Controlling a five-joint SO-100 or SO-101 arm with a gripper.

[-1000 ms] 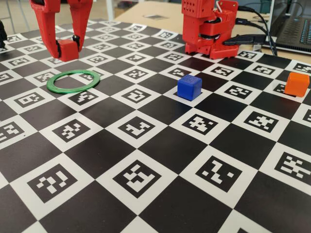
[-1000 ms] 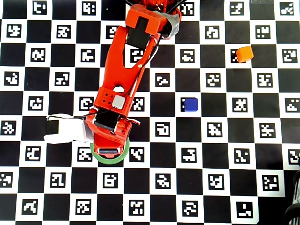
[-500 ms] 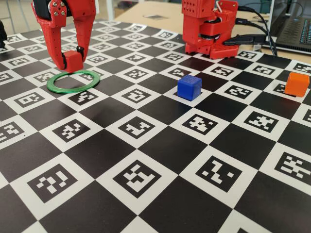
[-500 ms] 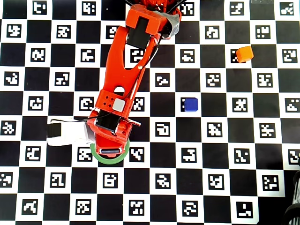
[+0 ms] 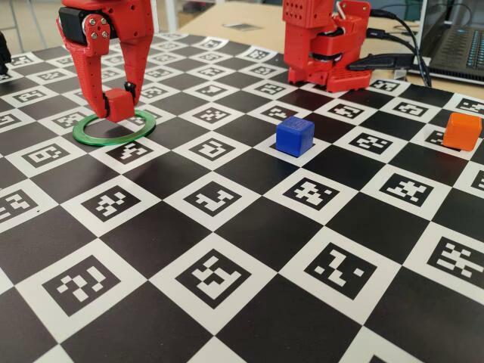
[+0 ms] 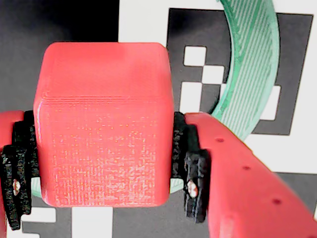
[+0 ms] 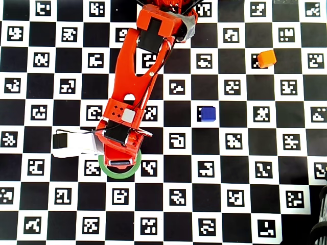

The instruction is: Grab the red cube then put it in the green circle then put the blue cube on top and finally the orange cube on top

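Gripper point(image 5: 113, 106) clamped on red cube point(image 5: 119, 103), black pads point(image 6: 190, 168) pressed against both side faces in wrist view. Cube held over green circle point(image 5: 113, 128), at its far inner edge in fixed view; contact with checkered marker surface point(image 5: 249, 227) cannot be told. Blue cube point(image 5: 294, 135) resting mid-surface, well apart from the ring. Orange cube point(image 5: 461, 130) near the right edge, untouched

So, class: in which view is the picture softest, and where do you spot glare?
Wrist view: the red cube fills about a third of the frame, grainy and soft. Fixed view: glossy sheen on the green circle; foreground crisp. Overhead view: evenly lit, sharp.
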